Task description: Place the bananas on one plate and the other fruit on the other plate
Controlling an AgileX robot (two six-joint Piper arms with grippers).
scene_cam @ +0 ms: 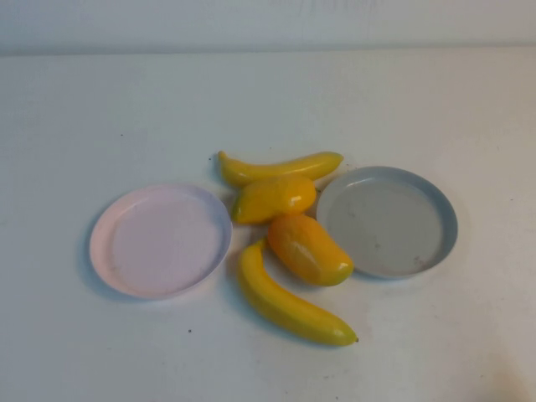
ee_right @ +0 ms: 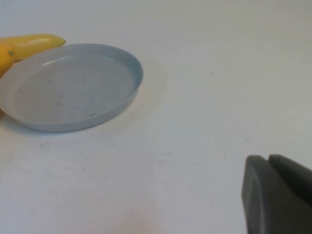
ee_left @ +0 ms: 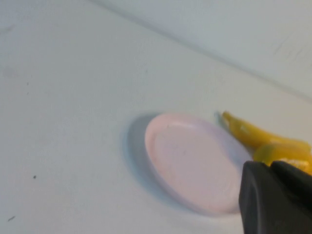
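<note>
The high view shows no arm at all; only the wrist views catch the grippers. The left gripper hangs high above the table, well back from the pink plate, fingers pressed together on nothing. The right gripper hangs over bare table well apart from the grey plate, fingers likewise pressed together, empty.

Both plates hold nothing. Between them, taking the pink plate as landmark: the far banana lies beyond its far right rim, a mango just right of that rim, the second mango further right against the grey plate, and the near banana off its near right rim.
</note>
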